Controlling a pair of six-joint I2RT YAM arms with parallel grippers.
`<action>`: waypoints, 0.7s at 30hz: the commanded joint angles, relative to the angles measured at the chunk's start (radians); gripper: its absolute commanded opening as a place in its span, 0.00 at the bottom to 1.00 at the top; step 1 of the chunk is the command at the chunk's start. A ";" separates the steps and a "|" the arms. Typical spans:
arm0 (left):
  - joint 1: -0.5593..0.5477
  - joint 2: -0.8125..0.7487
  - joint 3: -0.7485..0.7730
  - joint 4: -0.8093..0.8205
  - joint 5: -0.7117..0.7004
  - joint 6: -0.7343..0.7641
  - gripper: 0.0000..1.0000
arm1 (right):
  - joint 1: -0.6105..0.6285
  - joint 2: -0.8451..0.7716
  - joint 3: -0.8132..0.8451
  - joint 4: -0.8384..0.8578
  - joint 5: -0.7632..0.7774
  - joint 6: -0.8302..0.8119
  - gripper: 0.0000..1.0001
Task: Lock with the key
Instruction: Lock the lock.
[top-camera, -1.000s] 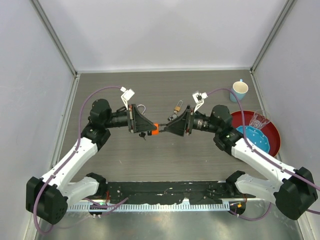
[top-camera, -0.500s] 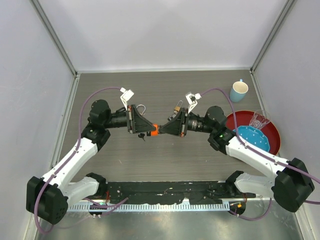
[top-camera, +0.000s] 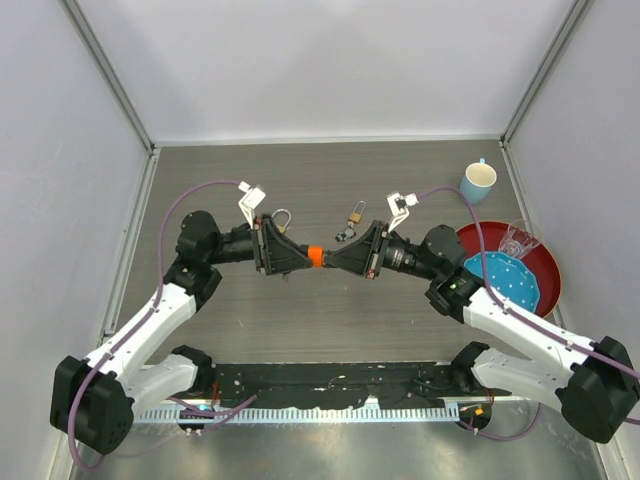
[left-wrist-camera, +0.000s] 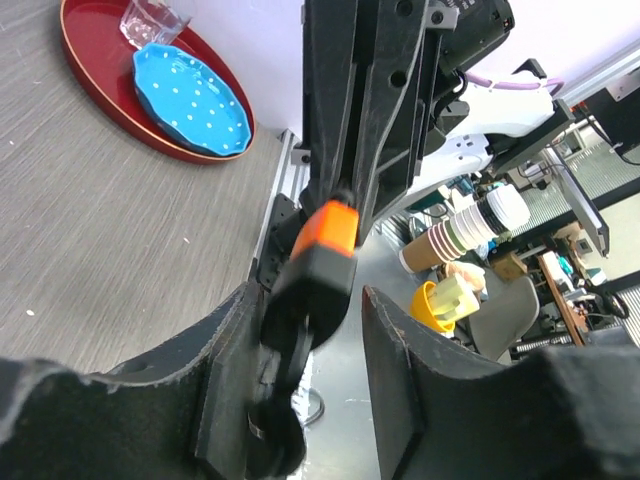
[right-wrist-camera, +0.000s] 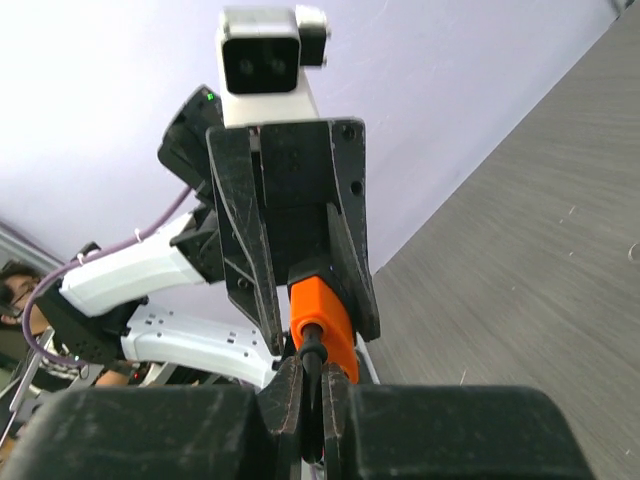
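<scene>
Now the right fingers (right-wrist-camera: 160, 435), pinched together on the key (right-wrist-camera: 312, 358), had pushed in closer and rolled, apparently seating it in the orange lock (top-camera: 315, 256), which the left fingers (left-wrist-camera: 225, 400) stood open around above the middle of the worktop (top-camera: 330, 330); turning looked next.

The orange-and-black block-shaped padlock (top-camera: 314, 256) is held up on the key between the open fingers of the left claw (left-wrist-camera: 305, 300); the dark key (right-wrist-camera: 311, 350), pinched in the right claw (right-wrist-camera: 312, 385), is sitting against its orange end face.
</scene>
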 joint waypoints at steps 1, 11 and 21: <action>0.008 -0.036 -0.027 0.120 0.003 -0.024 0.49 | -0.015 -0.063 0.027 0.068 0.099 0.030 0.01; -0.005 -0.067 -0.027 0.189 -0.019 -0.012 0.69 | -0.014 -0.054 0.032 0.059 0.095 0.046 0.02; -0.026 -0.013 0.007 0.186 -0.082 0.031 0.72 | -0.014 -0.076 0.033 0.048 0.083 0.057 0.02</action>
